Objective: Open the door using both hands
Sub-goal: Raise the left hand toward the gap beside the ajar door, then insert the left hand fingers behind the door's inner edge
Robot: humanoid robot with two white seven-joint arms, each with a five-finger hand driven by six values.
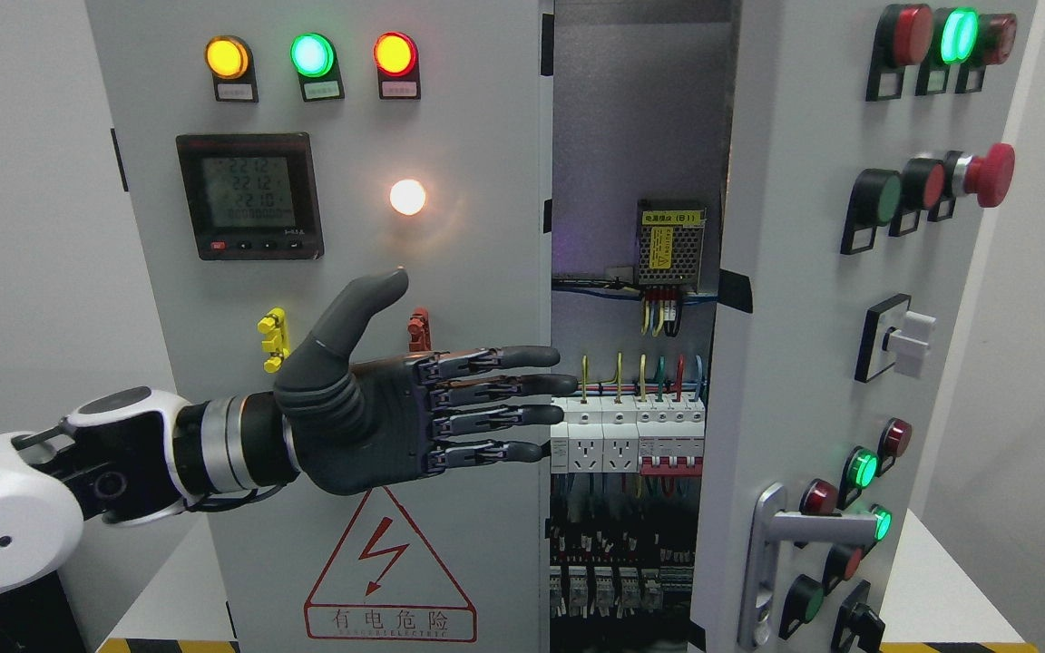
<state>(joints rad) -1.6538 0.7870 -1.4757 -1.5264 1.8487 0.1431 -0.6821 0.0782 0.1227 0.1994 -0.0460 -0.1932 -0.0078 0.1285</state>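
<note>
A grey electrical cabinet fills the head view. Its left door (332,272) is flat against the frame. Its right door (813,317) is swung outward, with a silver handle (781,553) low on it. Between them the interior (631,408) shows breakers and wiring. My left hand (486,399) comes in from the lower left, palm facing me, fingers straight and spread, thumb up. The fingertips (559,384) reach just past the left door's right edge, in front of the gap. It holds nothing. My right hand is out of sight.
The left door carries three lit lamps (312,54), a meter display (249,196), a glowing white light (407,197) and a red hazard triangle (389,571). The right door carries several buttons, a red mushroom stop (985,174) and a rotary switch (905,343).
</note>
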